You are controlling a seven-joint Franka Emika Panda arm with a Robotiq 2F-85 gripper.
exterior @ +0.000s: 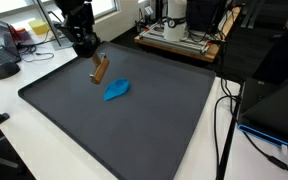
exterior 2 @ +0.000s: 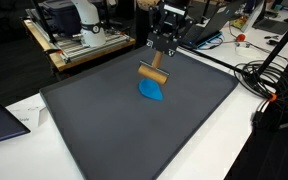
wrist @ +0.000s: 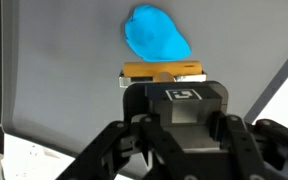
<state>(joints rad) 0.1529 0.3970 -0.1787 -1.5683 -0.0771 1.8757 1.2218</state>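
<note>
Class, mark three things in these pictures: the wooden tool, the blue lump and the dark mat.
wooden tool [exterior 2: 153,78], exterior view, middle of its crossbar
blue lump [wrist: 156,36], wrist view, its centre
dark mat [exterior: 134,130], exterior view, bare patch near the front edge

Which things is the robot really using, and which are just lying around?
In use:
gripper, shut on the wooden tool
blue blob, close by the tool
mat, under both

Lying about:
cables
wooden rack
</note>
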